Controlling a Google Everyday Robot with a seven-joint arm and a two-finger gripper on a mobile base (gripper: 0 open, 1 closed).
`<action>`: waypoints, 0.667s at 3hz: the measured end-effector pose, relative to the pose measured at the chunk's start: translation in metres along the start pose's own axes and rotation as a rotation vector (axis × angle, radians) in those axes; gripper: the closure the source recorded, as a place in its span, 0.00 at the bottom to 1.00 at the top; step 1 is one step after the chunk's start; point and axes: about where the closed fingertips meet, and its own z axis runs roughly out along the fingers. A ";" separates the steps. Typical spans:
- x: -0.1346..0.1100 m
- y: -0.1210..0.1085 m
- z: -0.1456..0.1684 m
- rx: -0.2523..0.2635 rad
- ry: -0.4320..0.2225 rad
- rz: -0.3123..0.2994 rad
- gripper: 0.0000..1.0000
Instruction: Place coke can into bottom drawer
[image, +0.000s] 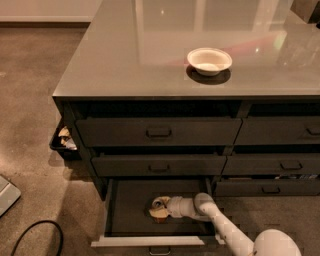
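Note:
The bottom drawer (131, 200) is pulled open at the left column of the cabinet, showing its dark interior and pale front edge. My gripper (160, 208) reaches down into it from the lower right on the white arm (220, 220), low over the drawer floor near the middle. A small pale round shape sits at the gripper's tip. A bit of the coke can's red shows below the gripper's fingers, but I cannot tell whether that shape is the can.
A white bowl (209, 60) sits on the grey countertop (130, 55). The two drawers above (159, 132) are closed. A black bin with trash (64, 140) stands at the cabinet's left side. A black cable (30, 235) lies on the floor.

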 end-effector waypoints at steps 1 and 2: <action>0.000 0.000 0.000 0.000 0.000 0.000 0.11; 0.000 0.000 0.000 0.000 0.000 0.000 0.00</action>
